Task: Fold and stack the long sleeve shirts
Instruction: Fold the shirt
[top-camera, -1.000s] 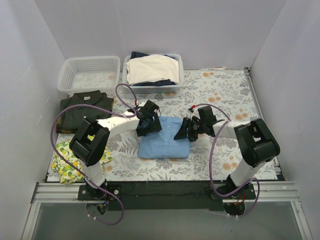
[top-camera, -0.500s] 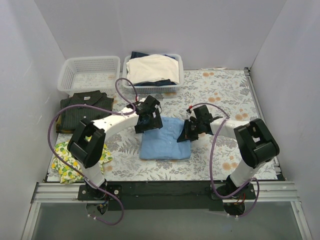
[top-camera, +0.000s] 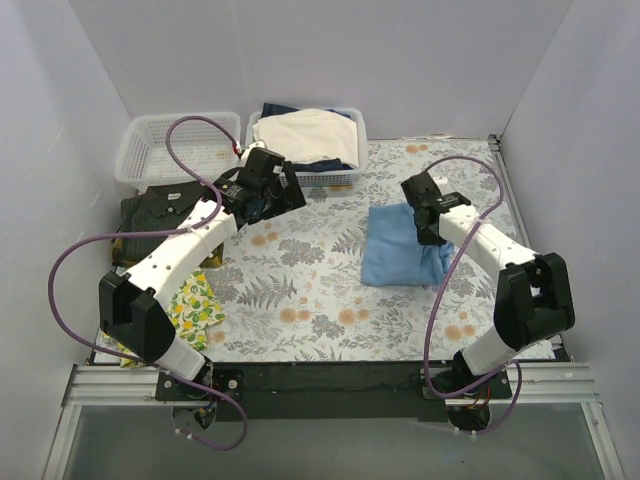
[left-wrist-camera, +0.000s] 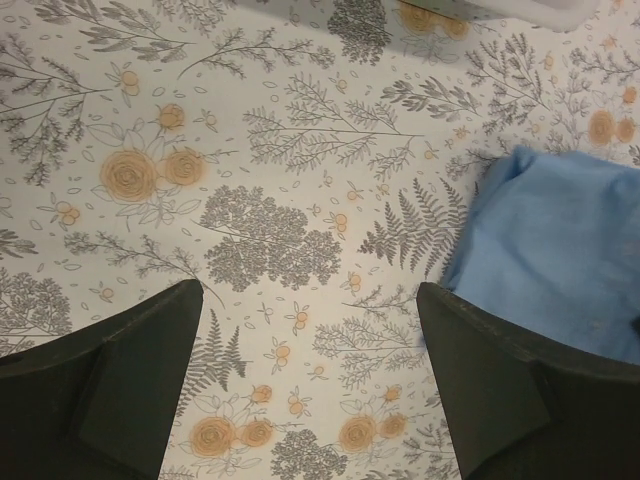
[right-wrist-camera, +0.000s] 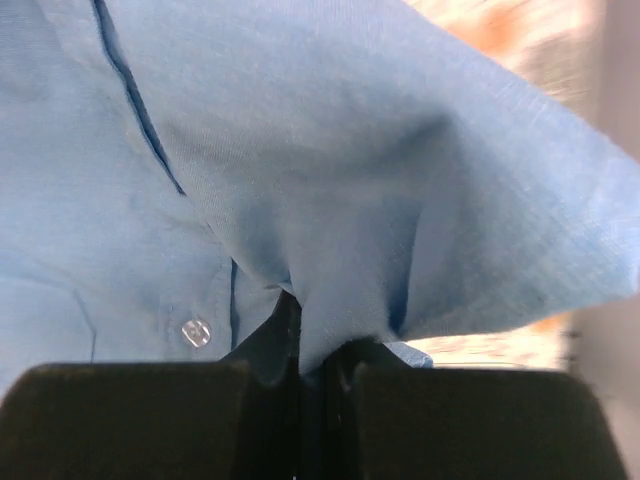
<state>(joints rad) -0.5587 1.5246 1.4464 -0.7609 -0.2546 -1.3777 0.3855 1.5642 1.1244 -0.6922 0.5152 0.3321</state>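
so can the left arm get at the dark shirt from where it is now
Probably yes: the left gripper is open and empty above the table, and the dark shirt lies uncovered just to its left, nothing between them.

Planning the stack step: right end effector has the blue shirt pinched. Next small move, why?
Probably lift the blue shirt clear and start it left toward the dark shirt: the right end effector is shut on a fold, the left end effector hangs open.

Left gripper (left-wrist-camera: 312, 392) spread; right gripper (right-wrist-camera: 322, 388) clamped
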